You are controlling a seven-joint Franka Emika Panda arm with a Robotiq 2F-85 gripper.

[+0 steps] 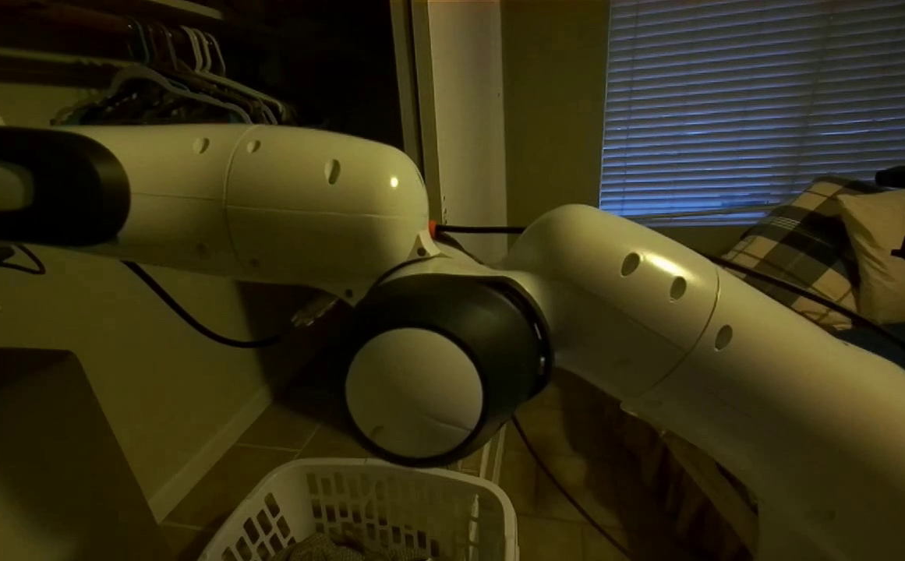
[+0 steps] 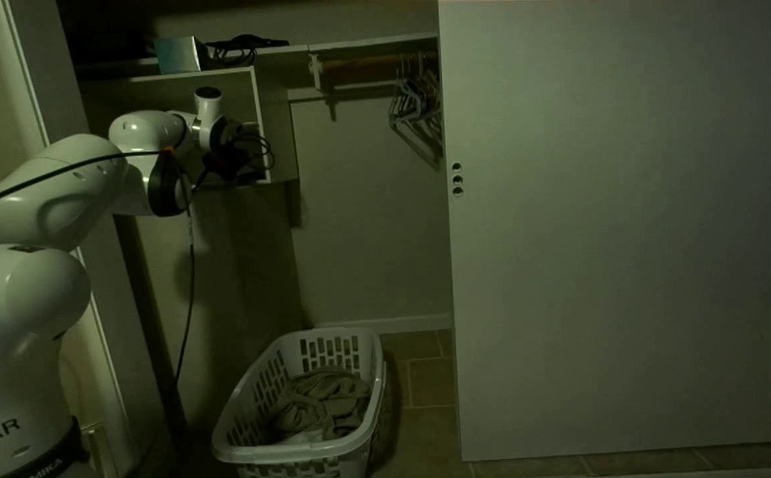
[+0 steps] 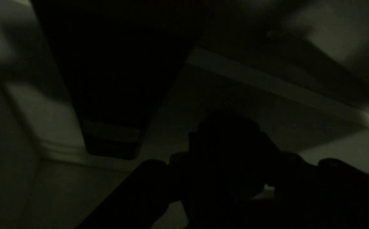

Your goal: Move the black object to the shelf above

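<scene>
In the wrist view, very dark, my gripper (image 3: 228, 144) shows as a silhouette at the lower middle. A rounded black object (image 3: 228, 127) fills the space between its fingers, which appear shut on it; their outlines merge. In an exterior view my gripper (image 2: 229, 164) is at the front of the box-like compartment (image 2: 260, 126) under the upper shelf (image 2: 372, 41). The black object cannot be told apart from the dark gripper and cables there. The gripper is outside the picture in the exterior view where the arm (image 1: 327, 202) fills the foreground.
The upper shelf holds a pale box (image 2: 178, 54) and a black corded item (image 2: 246, 44). Hangers (image 2: 415, 106) hang to the right, beside a sliding door (image 2: 624, 232). A laundry basket (image 2: 375, 398) stands below. A long dark shape (image 3: 114, 95) and pale board edge (image 3: 267, 79) show in the wrist view.
</scene>
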